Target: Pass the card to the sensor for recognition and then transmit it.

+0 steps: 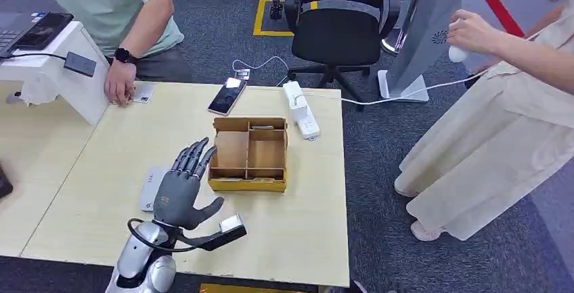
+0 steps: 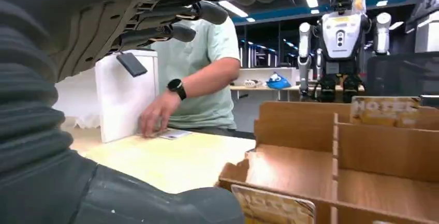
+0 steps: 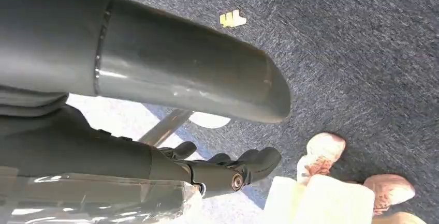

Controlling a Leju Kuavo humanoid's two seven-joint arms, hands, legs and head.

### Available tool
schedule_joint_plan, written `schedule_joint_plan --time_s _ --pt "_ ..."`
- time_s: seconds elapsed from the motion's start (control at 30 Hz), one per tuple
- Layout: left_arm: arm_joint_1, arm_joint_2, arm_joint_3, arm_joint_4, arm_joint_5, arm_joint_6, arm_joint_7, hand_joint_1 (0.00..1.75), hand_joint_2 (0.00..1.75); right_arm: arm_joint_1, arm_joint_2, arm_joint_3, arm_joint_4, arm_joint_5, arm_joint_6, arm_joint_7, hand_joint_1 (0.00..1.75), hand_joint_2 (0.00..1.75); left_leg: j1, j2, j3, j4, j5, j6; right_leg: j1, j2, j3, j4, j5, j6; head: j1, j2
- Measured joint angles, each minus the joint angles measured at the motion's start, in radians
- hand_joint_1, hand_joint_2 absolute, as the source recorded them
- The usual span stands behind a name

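A: Where's your card?
B: Far left, the card (image 1: 143,93) lies on the table (image 1: 135,151) under the person's hand (image 1: 120,83); your left hand (image 1: 183,188) hovers spread, empty, beside the wooden box (image 1: 248,154).
A: Right hand (image 3: 228,169)?
B: Hangs over carpet; grip unclear.

- Bench (image 1: 135,137): pale yellow-cream, plain.
- Left hand (image 1: 181,186): dark grey, on a silver arm.
- Divided box (image 1: 248,154): brown wood, yellow front edge.
- Power strip (image 1: 300,109): white.
- Phone (image 1: 227,95): dark, reddish rim.
- Card (image 1: 143,93): whitish.
- Floor (image 1: 379,171): blue-grey speckled carpet with yellow tape marks.
- Office chair (image 1: 338,22): black.
- Seated person's shirt (image 1: 108,2): mint green.
- Standing person's clothing (image 1: 487,137): cream.
- Right hand (image 3: 228,169): dark grey.
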Motion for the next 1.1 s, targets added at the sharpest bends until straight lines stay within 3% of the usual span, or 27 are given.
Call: schedule_joint_plan --time_s 0.4,1.1 --pt "-0.001 0.045 -0.088 0.075 -0.032 0.01 0.037 0.0 1.75 -0.007 0.0 0.001 0.014 0.0 0.0 -0.009 0.0 0.0 0.0 0.0 0.0 0.0 0.0 0.0 0.0 0.0 0.0 0.0 0.0 0.0 0.0 0.0" --pt "-0.054 0.05 -0.113 0.142 -0.083 0.024 0.058 0.0 1.75 -0.008 0.001 0.016 0.025 0.0 0.001 -0.009 0.0 0.0 0.0 0.0 0.0 0.0 0.0 0.0 0.0 0.0 0.0 0.0 0.0 0.0 0.0 0.0"
